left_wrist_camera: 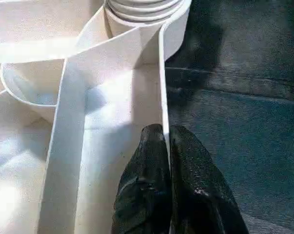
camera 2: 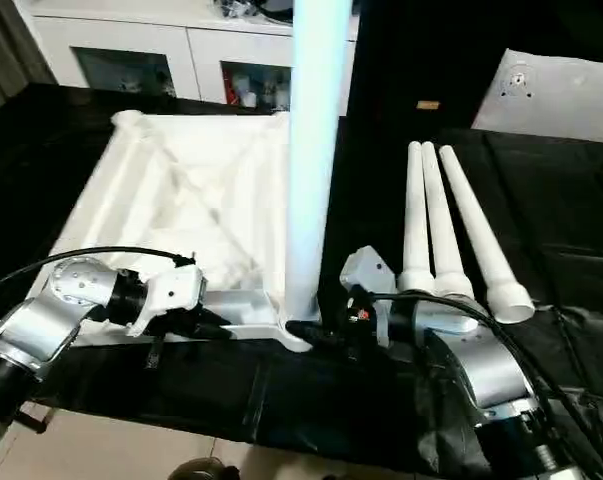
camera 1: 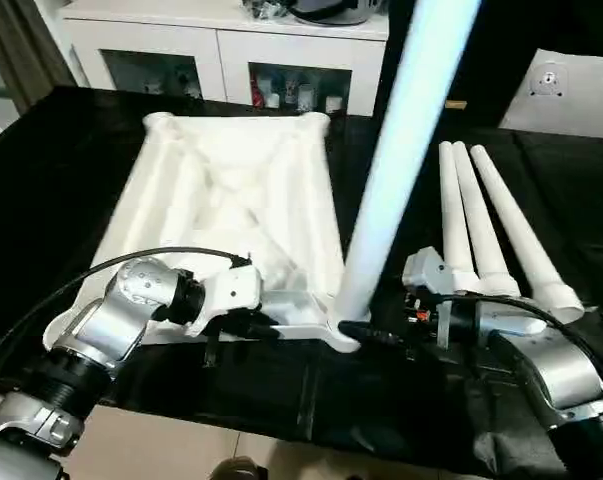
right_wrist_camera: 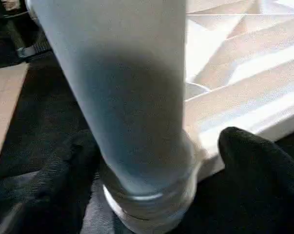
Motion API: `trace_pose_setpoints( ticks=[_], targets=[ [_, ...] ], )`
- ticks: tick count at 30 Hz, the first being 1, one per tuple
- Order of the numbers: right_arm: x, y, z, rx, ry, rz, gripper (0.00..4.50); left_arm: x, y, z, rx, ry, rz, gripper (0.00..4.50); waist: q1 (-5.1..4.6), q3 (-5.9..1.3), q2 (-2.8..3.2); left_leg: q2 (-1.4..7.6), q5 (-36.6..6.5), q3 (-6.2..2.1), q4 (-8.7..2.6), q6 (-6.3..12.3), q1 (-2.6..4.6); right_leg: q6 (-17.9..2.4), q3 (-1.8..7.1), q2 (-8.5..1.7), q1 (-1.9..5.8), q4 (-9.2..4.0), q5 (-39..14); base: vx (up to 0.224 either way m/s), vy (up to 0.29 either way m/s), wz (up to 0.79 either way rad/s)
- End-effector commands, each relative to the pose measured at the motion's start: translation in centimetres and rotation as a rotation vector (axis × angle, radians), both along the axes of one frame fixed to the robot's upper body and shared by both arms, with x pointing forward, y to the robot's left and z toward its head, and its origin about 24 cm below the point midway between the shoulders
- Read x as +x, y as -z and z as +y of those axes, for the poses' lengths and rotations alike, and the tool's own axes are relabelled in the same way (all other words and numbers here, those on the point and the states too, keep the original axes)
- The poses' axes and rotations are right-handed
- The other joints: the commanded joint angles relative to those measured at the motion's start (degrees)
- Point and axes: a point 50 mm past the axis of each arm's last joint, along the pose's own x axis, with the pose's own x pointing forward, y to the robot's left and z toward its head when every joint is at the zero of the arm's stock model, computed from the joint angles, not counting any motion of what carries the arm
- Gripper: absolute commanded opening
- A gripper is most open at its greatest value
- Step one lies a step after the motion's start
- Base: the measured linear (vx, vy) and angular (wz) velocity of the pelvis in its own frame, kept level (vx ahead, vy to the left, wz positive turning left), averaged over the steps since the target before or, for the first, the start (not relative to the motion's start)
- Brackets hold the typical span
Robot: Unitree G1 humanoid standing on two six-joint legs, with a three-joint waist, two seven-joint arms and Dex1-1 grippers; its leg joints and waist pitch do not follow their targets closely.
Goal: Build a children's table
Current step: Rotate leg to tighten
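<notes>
At the near right corner of the top (camera 1: pixel 231 200), lying ribs-up on the table (camera 1: pixel 61 160), my left fingers (left_wrist_camera: pixel 159 161) are pinching its rim while my right fingers (right_wrist_camera: pixel 249 161), spread wide, are flanking the upright leg (camera 1: pixel 391 170), which I judge needs twisting home in its socket next.

Two head cameras looking forward and down over both forearms at the tabletop (camera 1: pixel 231 210), left wrist camera close on its rim, right wrist camera close on the upright leg (right_wrist_camera: pixel 132 97), seen by all.
</notes>
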Motion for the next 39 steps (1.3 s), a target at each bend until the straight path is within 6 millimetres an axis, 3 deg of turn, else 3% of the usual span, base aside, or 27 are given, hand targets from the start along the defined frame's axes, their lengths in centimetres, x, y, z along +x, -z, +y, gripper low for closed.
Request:
trace_pose_setpoints(
  ticks=[1, 13, 25, 30, 32, 33, 34, 35, 37, 39],
  targets=[
    [0.3, -0.3, 0.0, -0.007, -0.020, -0.015, 3.83, -0.2, -0.1, -0.6, 0.023, 0.072, 0.005, 0.00, -0.31, -4.43, 0.25, 6.33, -6.0, -2.26, -3.71, 3.92, 0.58, -7.8, 4.87, -8.15, 2.85, -3.54, -11.5, 0.000, 0.000, 0.00],
    [0.0, 0.0, 0.5, 0.008, -0.087, 0.004, 2.69, -0.3, 0.0, -0.7, 0.025, 0.097, 0.009, 0.00, -0.25, -4.28, 0.19, 6.36, -6.0, -2.24, -3.72, 4.17, 0.58, -7.6, 4.85, -8.13, 2.80, -3.58, -12.1, 0.000, 0.000, 0.00],
    [-0.4, 0.5, 0.6, 0.002, -0.104, 0.029, 2.51, -0.3, 0.2, -0.7, 0.017, 0.077, 0.013, 0.00, -0.26, -4.16, 0.08, 6.34, -6.0, -2.23, -3.77, 4.26, 0.57, -7.5, 4.85, -8.09, 2.75, -3.61, -12.0, 0.000, 0.000, 0.00],
    [-1.0, 1.2, 1.6, 0.081, 0.009, 0.096, 2.51, 0.0, -0.1, -1.4, -0.078, -0.082, -0.006, 0.00, -0.23, -3.94, 0.21, 6.65, -7.0, -2.33, -3.90, 4.01, 0.76, -7.7, 4.88, -8.27, 2.63, -3.94, -13.9, 0.000, 0.000, 0.00],
    [-0.9, 1.5, 1.9, 0.089, 0.061, 0.096, 2.50, 0.1, -0.2, -1.7, -0.111, -0.136, 0.000, 0.00, -0.53, -3.68, 0.22, 6.56, -8.6, -2.41, -4.19, 3.07, 0.79, -7.4, 4.85, -8.22, 2.68, -4.17, -16.2, 0.000, 0.000, 0.00],
    [-0.4, 2.0, 2.7, 0.108, 0.177, 0.090, 2.49, 0.1, -0.5, -2.3, -0.175, -0.220, 0.009, 0.00, -0.67, -3.30, 0.67, 6.60, -10.2, -2.54, -4.33, 2.25, 0.87, -7.0, 4.85, -8.38, 2.54, -4.49, -18.9, 0.000, 0.000, 0.00],
    [-0.2, 2.1, 3.0, 0.118, 0.220, 0.088, 2.49, 0.1, -0.6, -2.6, -0.195, -0.249, 0.011, 0.00, -1.10, -2.94, 0.50, 6.34, -12.8, -2.57, -4.51, 1.28, 1.17, -6.6, 4.61, -8.35, 2.35, -5.28, -23.2, 0.000, 0.000, 0.00],
    [0.2, 2.4, 3.4, 0.136, 0.300, 0.096, 2.49, 0.0, -0.7, -3.2, -0.216, -0.287, 0.001, 0.00, -1.67, -3.08, 0.28, 6.18, -13.8, -2.74, -4.55, 0.11, 1.21, -6.1, 4.57, -8.66, 2.74, -5.33, -25.3, 0.000, 0.000, 0.00],
    [1.0, 2.8, 4.2, 0.167, 0.420, 0.118, 2.48, -0.2, -0.8, -4.3, -0.235, -0.357, -0.022, 0.00, -2.65, -2.95, 0.33, 6.01, -14.3, -2.94, -4.60, 0.05, 0.98, -5.2, 4.34, -8.49, 2.68, -5.70, -27.1, 0.000, 0.000, 0.00],
    [1.3, 2.8, 4.6, 0.184, 0.483, 0.129, 2.41, -0.3, -0.9, -4.9, -0.248, -0.395, -0.026, 0.00, -3.49, -3.10, 0.34, 5.69, -13.4, -2.78, -4.34, 0.71, 0.89, -5.0, 4.52, -8.26, 2.68, -5.75, -25.5, 0.000, 0.000, 0.00]
  ],
)
